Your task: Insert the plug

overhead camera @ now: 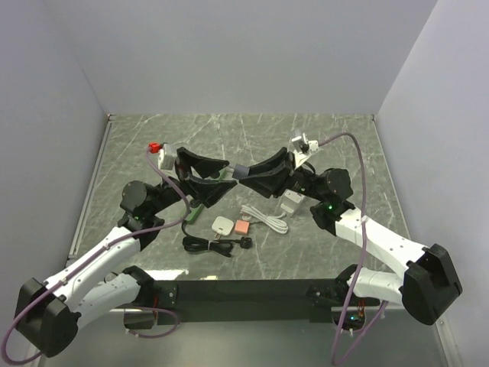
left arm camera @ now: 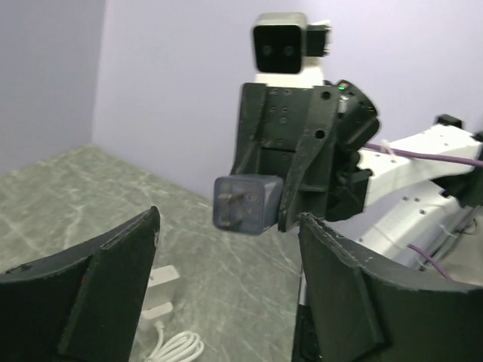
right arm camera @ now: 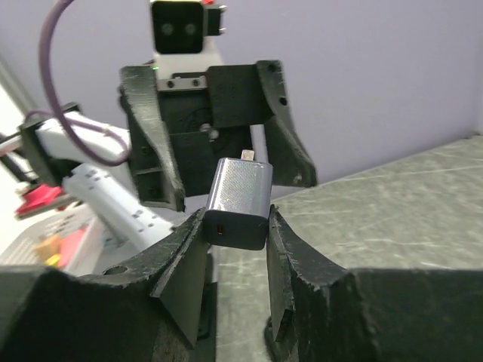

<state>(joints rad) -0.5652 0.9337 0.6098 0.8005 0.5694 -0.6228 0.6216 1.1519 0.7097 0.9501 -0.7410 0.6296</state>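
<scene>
The plug [overhead camera: 239,171] is a grey charger block held up in mid-air over the middle of the table. My right gripper [right arm camera: 236,222] is shut on it, both fingers pressed to its sides, and the prongs point away toward the left arm. From the left wrist the plug [left arm camera: 247,204] shows its prong face, with the right gripper [left arm camera: 290,207] behind it. My left gripper [left arm camera: 230,219] stands open, its fingers wide on either side of the plug and touching nothing. Seen from above, the left gripper [overhead camera: 228,175] and the right gripper [overhead camera: 248,173] meet tip to tip.
On the marble table [overhead camera: 336,145] below the grippers lie a white adapter [overhead camera: 290,203] with a coiled white cable [overhead camera: 263,218], a white square block [overhead camera: 222,225], a pink block [overhead camera: 242,226] and a black cable [overhead camera: 218,245]. Grey walls enclose three sides.
</scene>
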